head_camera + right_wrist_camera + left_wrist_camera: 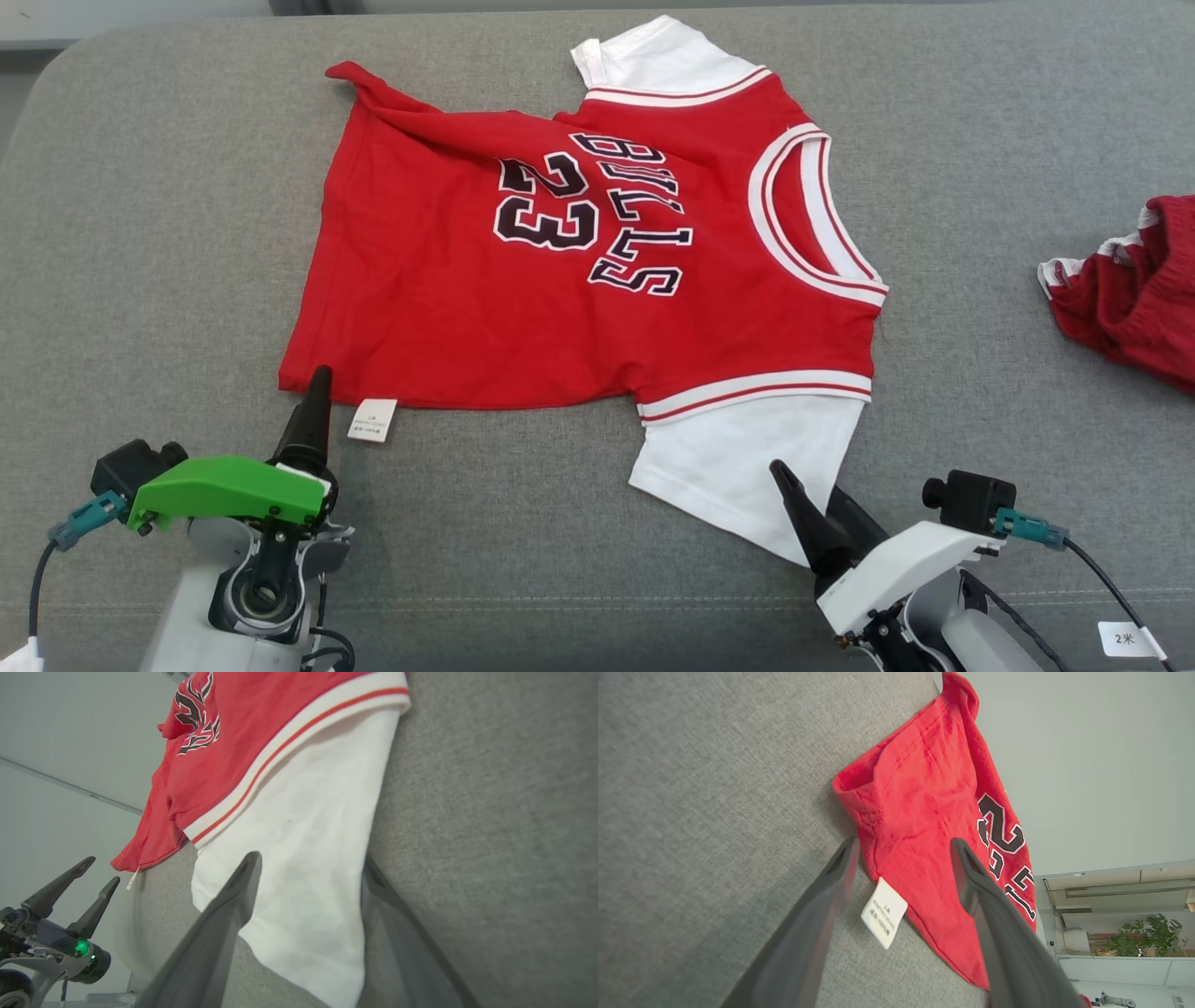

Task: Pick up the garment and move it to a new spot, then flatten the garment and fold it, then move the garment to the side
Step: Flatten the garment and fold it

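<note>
Left gripper (905, 843): fingers are held wide apart and nothing is gripped; the near hem corner (294, 373) of the garment is straddled, one finger over the grey cushion (140, 233), the other over red cloth.
Right gripper (310, 858): fingers are likewise spread, not clamped; the edge of the near white sleeve (747, 457) is seen between them.
Garment (597, 280): a red jersey with black lettering is laid mid-cushion, neck opening (812, 215) toward the robot's right, hem toward its left.
Lie of the cloth: most of the body is spread, but the far hem corner (350, 75) is twisted up into a ridge, so flattening is judged unfinished.
Care label (372, 420): a small white tag is seen sticking out from the near edge, just beside the left fingers.
Handling: thin, light knit is judged; it can be expected to sag, drape and crease when lifted, and to drag a little on the coarse cushion weave.
Hold points: stitched edges are judged best, namely the hem corner and the sleeve's cuff, where doubled cloth gives the fingers something to bite.
Risk: a single layer could be pinched, or the tag alone.
Other cloth (1130, 289): a second red piece is left crumpled well apart at the right edge.
</note>
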You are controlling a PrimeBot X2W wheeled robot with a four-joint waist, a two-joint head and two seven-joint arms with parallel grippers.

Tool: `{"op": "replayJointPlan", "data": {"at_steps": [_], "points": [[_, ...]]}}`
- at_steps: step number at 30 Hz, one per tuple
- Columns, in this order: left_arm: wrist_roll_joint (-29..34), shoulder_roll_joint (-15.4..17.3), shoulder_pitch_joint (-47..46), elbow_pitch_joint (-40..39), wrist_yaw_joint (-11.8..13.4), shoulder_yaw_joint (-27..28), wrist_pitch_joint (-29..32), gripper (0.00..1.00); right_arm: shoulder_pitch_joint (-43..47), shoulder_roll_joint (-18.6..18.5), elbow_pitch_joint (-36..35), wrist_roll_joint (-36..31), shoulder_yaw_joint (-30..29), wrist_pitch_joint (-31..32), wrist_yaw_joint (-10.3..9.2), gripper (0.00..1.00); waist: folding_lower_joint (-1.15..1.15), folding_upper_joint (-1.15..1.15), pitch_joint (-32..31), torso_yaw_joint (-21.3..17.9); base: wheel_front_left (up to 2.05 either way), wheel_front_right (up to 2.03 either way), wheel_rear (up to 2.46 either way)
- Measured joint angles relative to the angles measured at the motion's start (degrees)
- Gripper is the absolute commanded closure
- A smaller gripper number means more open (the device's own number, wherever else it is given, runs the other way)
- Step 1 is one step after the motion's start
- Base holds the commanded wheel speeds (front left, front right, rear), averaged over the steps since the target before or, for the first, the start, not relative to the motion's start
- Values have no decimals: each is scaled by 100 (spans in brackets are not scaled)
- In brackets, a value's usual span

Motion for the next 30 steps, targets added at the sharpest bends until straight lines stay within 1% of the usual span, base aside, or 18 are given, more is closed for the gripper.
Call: {"op": "replayJointPlan", "data": {"at_steps": [11, 13, 18, 30], "points": [[-62, 8, -70, 323, 0, 24, 9, 0, -116, -4, 37, 134, 268, -53, 1, 0, 0, 0, 64, -70, 0, 0, 0], [-190, 19, -92, 325, 0, 85, 9, 0, -155, -3, 37, 134, 315, -55, 1, 0, 0, 0, 94, -99, 0, 0, 0], [-268, 24, -438, 348, 0, 107, -18, 0, -242, 10, 37, 135, 396, -111, 38, 0, 0, 0, 213, -192, 0, 0, 0], [-267, 40, -534, 555, -1, -26, -67, 0, -382, 127, 140, 185, 260, -354, 26, 0, 0, 0, 285, -240, 0, 0, 0]]}}
